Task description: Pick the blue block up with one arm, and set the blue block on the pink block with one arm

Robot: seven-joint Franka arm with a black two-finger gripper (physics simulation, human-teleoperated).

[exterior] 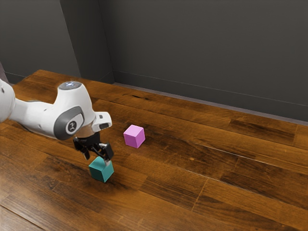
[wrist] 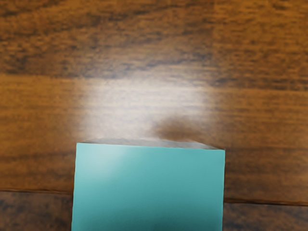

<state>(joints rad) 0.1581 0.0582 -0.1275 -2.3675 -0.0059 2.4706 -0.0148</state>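
Note:
The blue block [exterior: 101, 171], teal in colour, is at the front left of the wooden table [exterior: 202, 159]. My gripper [exterior: 97, 158] comes down on it from above, and its black fingers [exterior: 107, 152] are still open at the block's upper part, so it is not yet shut on the block. In the wrist view the blue block [wrist: 148, 187] sits large right under my hand, with a dark shadow on the wood just beyond it. The pink block [exterior: 134, 136] rests on the table farther back, toward the exterior view's right of the gripper, apart from the blue block.
Dark grey walls [exterior: 202, 48] close off the back of the table. Bare wooden planks [exterior: 231, 183] stretch toward the exterior view's right and front. My white arm [exterior: 43, 118] reaches in from the exterior view's left.

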